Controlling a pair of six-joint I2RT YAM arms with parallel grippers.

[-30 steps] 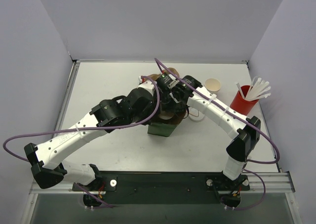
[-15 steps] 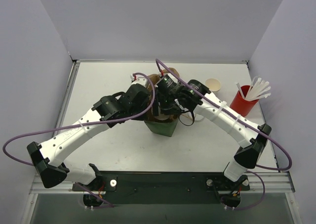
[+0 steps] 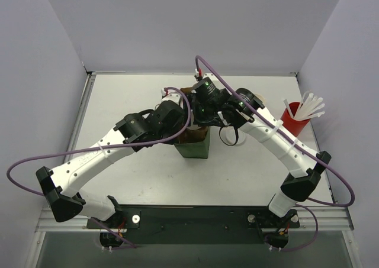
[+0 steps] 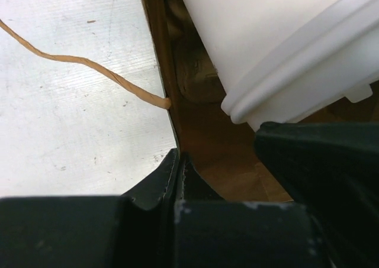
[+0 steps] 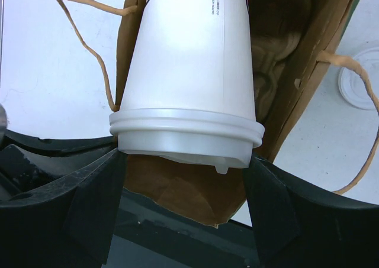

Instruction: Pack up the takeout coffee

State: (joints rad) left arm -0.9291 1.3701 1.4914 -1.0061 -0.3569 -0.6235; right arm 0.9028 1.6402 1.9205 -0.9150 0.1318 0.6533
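The takeout coffee (image 5: pixel 186 73), a white paper cup with a white lid, hangs tilted with its base inside the mouth of a brown paper bag (image 5: pixel 177 191). My right gripper (image 5: pixel 186 161) is shut on the cup's lid rim, one finger (image 5: pixel 100 203) on each side. In the left wrist view the cup (image 4: pixel 266 37) sits just inside the bag wall (image 4: pixel 204 132). My left gripper (image 4: pixel 177 161) is shut on the bag's upper edge. From above, both grippers meet over the bag (image 3: pixel 198 141) and the cup is hidden.
A red cup of white straws (image 3: pixel 293 120) stands at the right. A loose white lid (image 5: pixel 358 84) lies on the table beside the bag. The bag's string handles (image 4: pixel 89 64) hang outward. The bag's lower part looks dark green (image 3: pixel 194 151).
The right gripper has lifted the cup higher in the bag's mouth. The left arm has shifted with the bag's edge, and the bag now stands more upright.
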